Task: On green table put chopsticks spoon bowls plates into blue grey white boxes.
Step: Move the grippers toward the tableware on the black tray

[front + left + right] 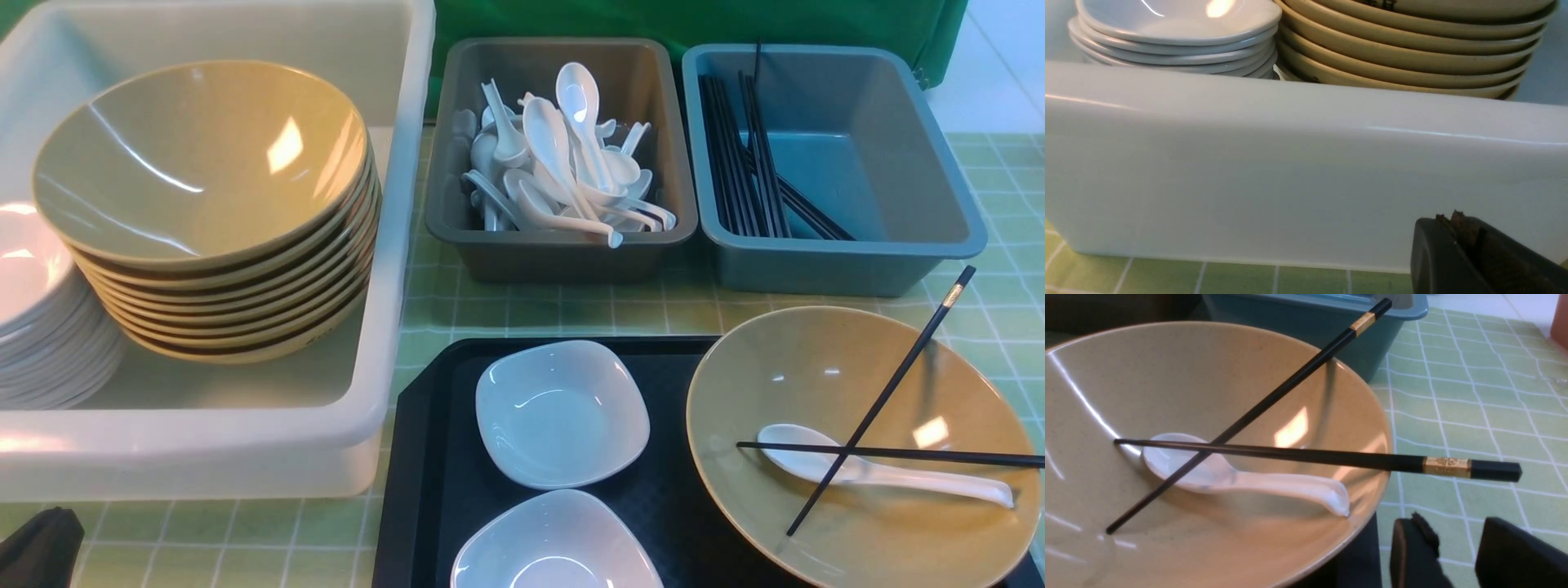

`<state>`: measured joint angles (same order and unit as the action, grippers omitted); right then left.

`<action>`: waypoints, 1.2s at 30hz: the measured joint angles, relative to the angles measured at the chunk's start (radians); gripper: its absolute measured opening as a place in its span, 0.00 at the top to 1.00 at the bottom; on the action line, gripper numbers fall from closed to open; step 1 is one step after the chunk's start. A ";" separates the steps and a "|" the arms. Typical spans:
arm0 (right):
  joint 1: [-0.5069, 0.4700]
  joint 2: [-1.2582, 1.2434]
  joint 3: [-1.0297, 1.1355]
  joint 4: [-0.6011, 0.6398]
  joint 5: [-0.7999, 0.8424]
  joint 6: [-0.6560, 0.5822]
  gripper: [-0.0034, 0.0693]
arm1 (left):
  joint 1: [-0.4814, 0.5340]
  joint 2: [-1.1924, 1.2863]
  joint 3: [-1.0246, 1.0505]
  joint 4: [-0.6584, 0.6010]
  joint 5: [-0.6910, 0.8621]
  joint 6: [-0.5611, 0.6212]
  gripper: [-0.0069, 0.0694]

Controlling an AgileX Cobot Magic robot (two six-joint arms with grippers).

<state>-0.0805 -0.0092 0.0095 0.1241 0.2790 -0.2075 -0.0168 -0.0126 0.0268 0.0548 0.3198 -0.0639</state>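
Observation:
A tan bowl (pixel 784 384) on the black tray (pixel 424 490) holds a white spoon (pixel 882 474) and two crossed black chopsticks (pixel 898 376), one lying flat (pixel 939 455). Two white square dishes (pixel 562 412) (pixel 555 543) sit on the tray's left. My right gripper (pixel 1455 526) is open and empty, raised beside the bowl's (pixel 1167 375) rim, near the spoon's (pixel 1274 486) handle end and the flat chopstick's (pixel 1331 457) gold-banded end. My left gripper (pixel 1447 220) is shut and empty, raised in front of the white box's (pixel 1290 163) wall; it shows at the front view's bottom left (pixel 41 543).
The white box (pixel 392 327) holds a stack of tan bowls (pixel 204 163) and white plates (pixel 33 286). The grey box (pixel 563 261) holds several white spoons. The blue box (pixel 816 273) holds several black chopsticks. A green checked cloth covers the table.

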 joint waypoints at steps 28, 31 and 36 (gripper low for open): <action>0.000 0.000 0.018 -0.005 -0.469 0.410 0.62 | 0.000 0.000 0.001 -0.055 -0.744 -0.210 0.91; 0.000 0.000 -0.036 -0.005 -0.425 0.444 0.62 | 0.000 0.000 -0.035 -0.070 -0.769 -0.283 0.91; 0.000 0.067 -0.255 -0.005 -0.342 0.446 0.62 | 0.000 0.073 -0.255 -0.073 -0.598 -0.301 0.91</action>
<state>-0.0805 0.0573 -0.2453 0.1188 -0.0634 0.2383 -0.0168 0.0602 -0.2286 -0.0179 -0.2779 -0.3646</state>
